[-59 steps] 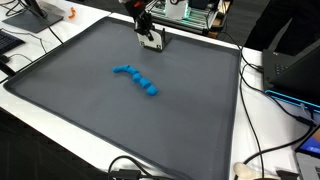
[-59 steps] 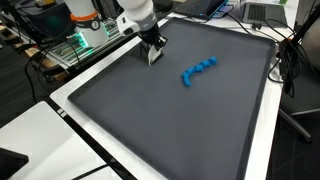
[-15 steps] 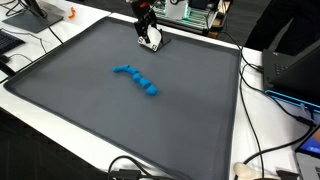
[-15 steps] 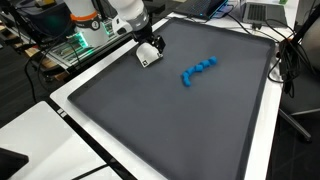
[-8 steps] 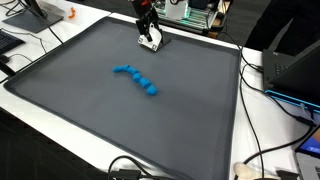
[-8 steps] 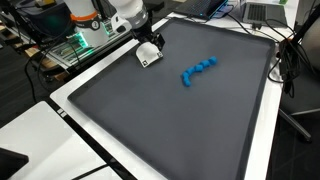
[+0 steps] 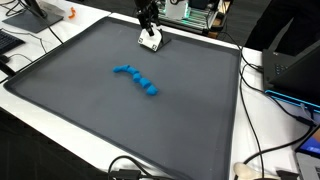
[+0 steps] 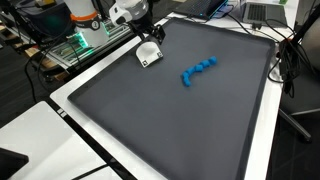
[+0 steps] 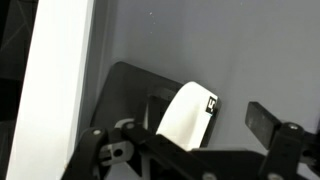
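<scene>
Gripper (image 7: 149, 23) higher, white block (image 7: 150, 41) below

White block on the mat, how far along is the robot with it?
Done, it seems: the white block lies on the mat by its edge, free of the gripper. In hand: nothing; the gripper hovers open just above it. Left: perhaps the blue chain, lying apart mid-mat.

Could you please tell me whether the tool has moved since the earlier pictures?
Yes. In an exterior view the tool has lifted up off the grey mat, away from the white block that lies near the mat's far edge.
</scene>
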